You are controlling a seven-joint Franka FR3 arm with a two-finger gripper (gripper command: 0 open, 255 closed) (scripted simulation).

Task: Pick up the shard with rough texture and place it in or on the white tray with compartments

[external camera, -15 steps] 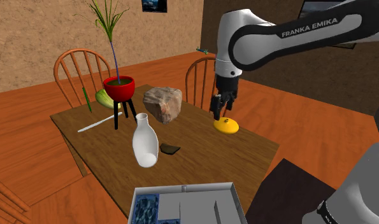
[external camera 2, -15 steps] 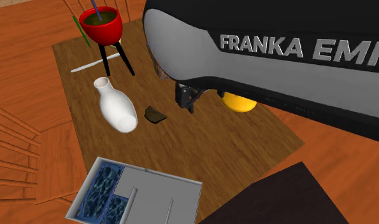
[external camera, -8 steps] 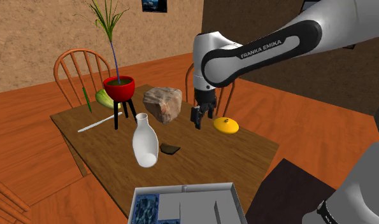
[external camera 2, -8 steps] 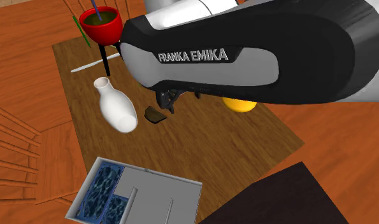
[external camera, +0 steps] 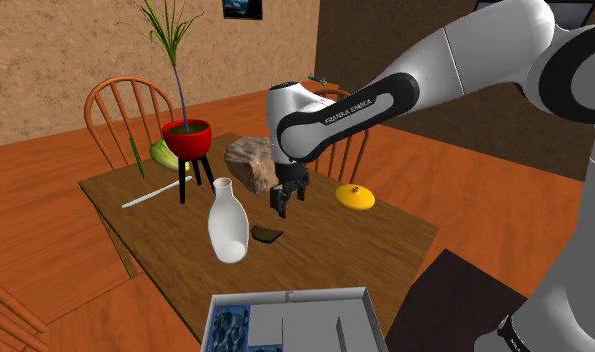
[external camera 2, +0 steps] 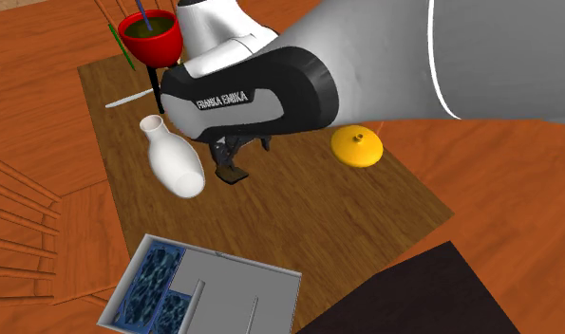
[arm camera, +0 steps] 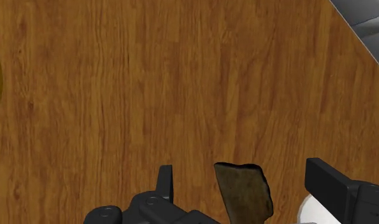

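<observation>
Tool above shard, fingers apart

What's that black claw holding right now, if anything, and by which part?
Nothing is held. The open black gripper hovers above the dark brown rough shard, which lies untouched on the wooden table.

"FRANKA EMIKA", white lettering, on dark band of the arm

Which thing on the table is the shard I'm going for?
On the wooden table, find the white vase near the middle. The shard lies flat beside its base, below the open gripper. It is small, dark brown and thin, unlike the big rock nearby.
</observation>
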